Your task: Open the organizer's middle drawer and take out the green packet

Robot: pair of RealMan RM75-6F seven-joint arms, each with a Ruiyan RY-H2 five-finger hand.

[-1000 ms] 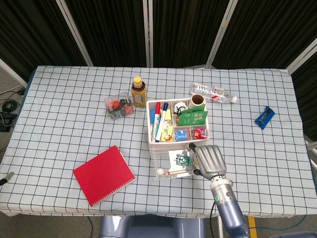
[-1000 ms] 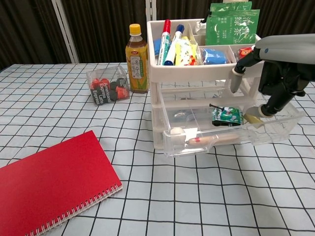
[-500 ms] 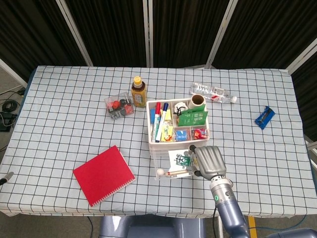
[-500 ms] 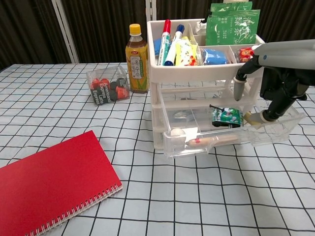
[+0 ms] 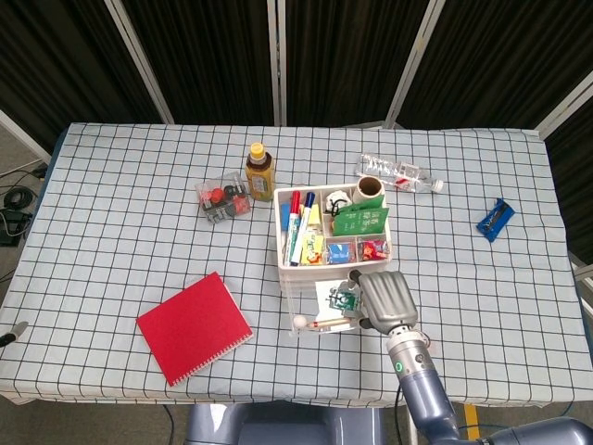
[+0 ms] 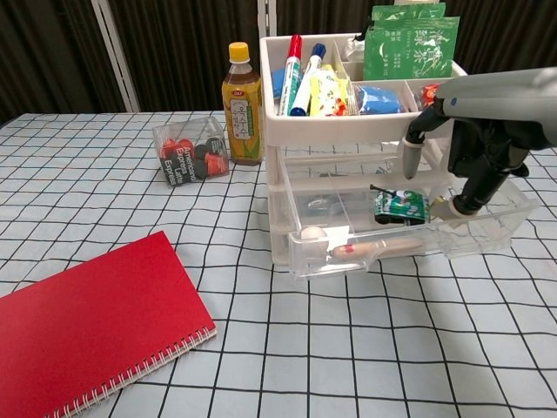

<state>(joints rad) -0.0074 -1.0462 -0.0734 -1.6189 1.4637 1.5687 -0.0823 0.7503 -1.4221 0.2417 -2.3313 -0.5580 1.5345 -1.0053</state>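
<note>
- Over the pulled-out middle drawer (image 6: pixel 409 239) of the organizer (image 6: pixel 348 117), the right hand (image 6: pixel 474 148) has shifted a bit left toward the green packet (image 6: pixel 399 207) compared with a second ago
- fingers (image 6: pixel 409 157) are apart and pointing down, holding nothing; one tip sits low by the drawer's right end, another hangs above the packet, apart from it
- head view: same hand (image 5: pixel 387 298) covers the drawer's right side, green packet (image 5: pixel 344 300) just beside its left edge
- drawer already open, so the open step looks done; judged next is closing the fingers on the packet, not yet grasped
- packet lies inside the drawer, right of centre, behind a wooden-handled tool (image 6: pixel 374 248) at the front
- left hand's fingertip just in at the head view's left edge
- writing: small clear box (image 6: pixel 188 153) shows "Americano" and "Latte"; packet's white print too small to read; green sachets (image 6: pixel 411 45) on top have unreadable white script
- also on the table (image 6: pixel 104 200): tea bottle (image 6: pixel 241 103), red notebook (image 6: pixel 91 326)
</note>
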